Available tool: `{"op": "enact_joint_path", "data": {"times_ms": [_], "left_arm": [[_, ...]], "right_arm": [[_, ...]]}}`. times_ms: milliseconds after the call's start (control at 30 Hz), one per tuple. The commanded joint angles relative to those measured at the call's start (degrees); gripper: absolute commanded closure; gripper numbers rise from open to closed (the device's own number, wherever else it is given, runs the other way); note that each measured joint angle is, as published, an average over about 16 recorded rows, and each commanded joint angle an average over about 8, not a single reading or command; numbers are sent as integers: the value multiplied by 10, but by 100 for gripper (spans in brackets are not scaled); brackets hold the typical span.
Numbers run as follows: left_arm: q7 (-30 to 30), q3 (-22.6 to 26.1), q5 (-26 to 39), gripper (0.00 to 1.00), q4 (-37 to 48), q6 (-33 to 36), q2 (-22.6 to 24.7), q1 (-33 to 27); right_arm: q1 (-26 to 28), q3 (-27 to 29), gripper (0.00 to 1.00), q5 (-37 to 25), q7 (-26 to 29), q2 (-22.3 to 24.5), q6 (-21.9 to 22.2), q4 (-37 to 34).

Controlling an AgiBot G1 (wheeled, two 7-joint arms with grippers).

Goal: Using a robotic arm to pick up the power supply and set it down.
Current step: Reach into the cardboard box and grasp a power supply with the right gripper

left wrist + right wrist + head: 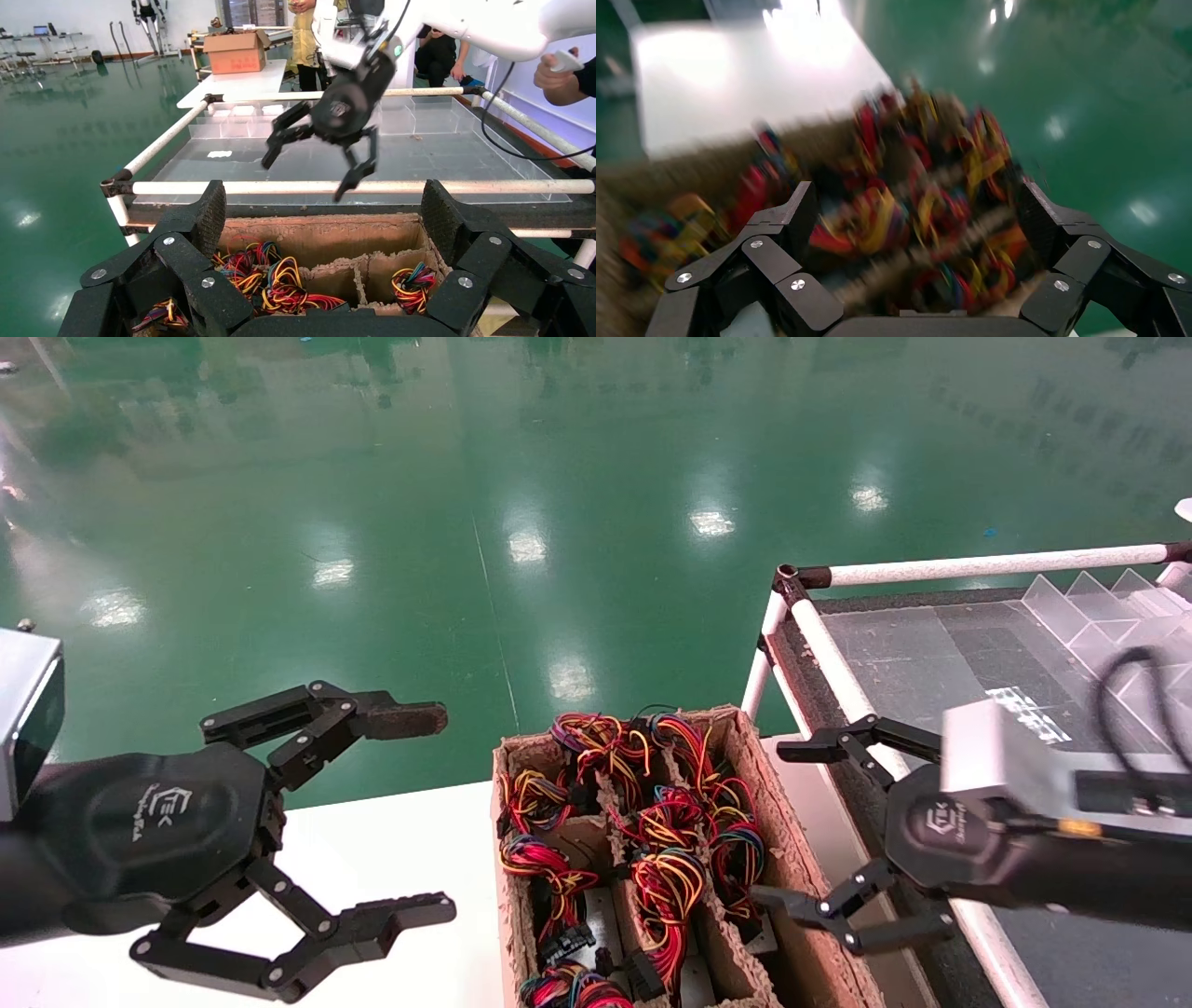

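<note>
Several power supplies sit in a divided cardboard box (745,775); mostly their red, yellow and blue wire bundles (666,877) show, and a strip of grey casing (596,919) lies low in one compartment. The robotic arm (492,21), silver-white, carries my right gripper (780,822), which hangs open over the box's right wall with nothing in it. From the left wrist it appears farther off (309,175), above the box. The right wrist view is blurred, with open fingers (800,210) over the wires (877,225). My left gripper (438,812) stands open left of the box, empty.
The box stands on a white table (400,859). To its right is a rack with white tube rails (987,565), a dark top and clear dividers (1099,603). Green floor lies beyond. People (562,70) and a carton (237,50) are behind the rack.
</note>
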Motion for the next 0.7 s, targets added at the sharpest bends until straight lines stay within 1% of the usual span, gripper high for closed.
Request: {"op": "enact_joint_path", "data": {"times_ms": [33,133,200,367,400,500,633,700], "left_arm": [[0,0,0,0,0,0,0,0],[0,0,0,0,0,0,0,0],[0,0,0,0,0,0,0,0],[0,0,0,0,0,0,0,0],[0,0,0,0,0,0,0,0],[0,0,0,0,0,0,0,0],[0,0,0,0,0,0,0,0],[0,0,0,0,0,0,0,0]], "right_arm": [[20,-16,0,-42,4,-6,6,-1],[50,-42,0,-104,7,-29,11,-11],[67,-56,0,-135,8,-45,15,-20],[95,-80,1,-182,-2,-89,24,-50],[100,-85,12,-191,-7,-98,26,-57],[113,-101,50,-223,-24,-121,32,-76],[126,-119,99,-258,-45,-139,36,-95],[130,-123,100,-265,-52,-144,34,-101]]}}
